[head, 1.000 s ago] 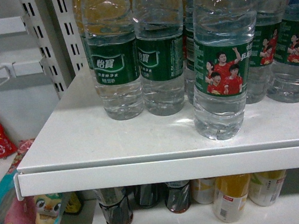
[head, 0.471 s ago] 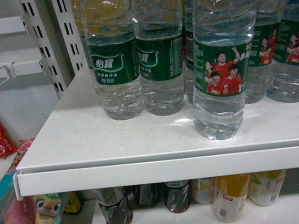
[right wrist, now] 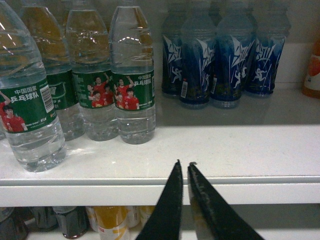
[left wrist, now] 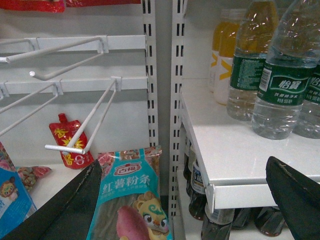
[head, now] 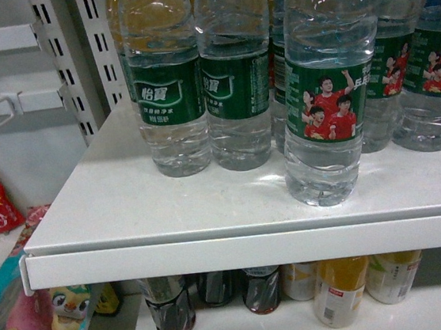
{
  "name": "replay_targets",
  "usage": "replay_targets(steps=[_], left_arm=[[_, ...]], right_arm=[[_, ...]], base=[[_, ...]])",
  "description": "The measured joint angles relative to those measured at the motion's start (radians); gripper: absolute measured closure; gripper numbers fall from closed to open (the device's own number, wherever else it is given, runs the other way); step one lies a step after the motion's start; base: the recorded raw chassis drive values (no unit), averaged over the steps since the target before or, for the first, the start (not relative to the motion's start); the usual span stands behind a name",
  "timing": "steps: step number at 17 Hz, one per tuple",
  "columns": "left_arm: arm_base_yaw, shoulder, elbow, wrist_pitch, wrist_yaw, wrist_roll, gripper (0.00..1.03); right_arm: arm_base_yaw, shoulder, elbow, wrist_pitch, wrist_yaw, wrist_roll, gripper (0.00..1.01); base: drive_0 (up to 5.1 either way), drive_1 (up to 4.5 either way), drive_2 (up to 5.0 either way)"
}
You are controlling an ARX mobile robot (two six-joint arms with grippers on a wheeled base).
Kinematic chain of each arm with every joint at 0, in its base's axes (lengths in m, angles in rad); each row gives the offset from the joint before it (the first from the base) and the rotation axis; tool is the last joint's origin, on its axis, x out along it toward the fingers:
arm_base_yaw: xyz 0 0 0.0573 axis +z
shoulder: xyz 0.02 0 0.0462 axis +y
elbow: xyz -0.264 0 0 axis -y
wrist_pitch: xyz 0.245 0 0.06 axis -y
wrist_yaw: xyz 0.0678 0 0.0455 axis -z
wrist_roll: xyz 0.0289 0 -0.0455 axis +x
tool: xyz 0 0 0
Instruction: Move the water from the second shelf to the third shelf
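Left gripper [left wrist: 185, 200] spread wide, holding nothing, in front of the shelf [left wrist: 235, 155] edge. Right gripper [right wrist: 183, 167] pinched almost closed on nothing, just before the shelf lip. The water [head: 324, 81] stands upright near the shelf's front, untouched

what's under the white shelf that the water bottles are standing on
Under the white shelf, a lower row shows: three dark cola bottles on the left, then yellow-orange drink bottles on the right. Only their lower halves show; caps and anything behind them are covered by the shelf.
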Motion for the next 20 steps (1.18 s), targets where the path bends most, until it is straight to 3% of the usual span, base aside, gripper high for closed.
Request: replay_targets(steps=[6,7,20], left_arm=[[0.000,0.000,0.000,0.000,0.000,0.000,0.05],[0.000,0.000,0.000,0.000,0.000,0.000,0.05],[0.000,0.000,0.000,0.001,0.000,0.000,0.05]], right_arm=[[0.000,0.000,0.000,0.000,0.000,0.000,0.11],[0.000,0.000,0.000,0.000,0.000,0.000,0.01],[0.000,0.000,0.000,0.002,0.000,0.000,0.03]], base=[[0.0,0.00,0.0],[0.0,0.00,0.0],[0.0,0.00,0.0]])
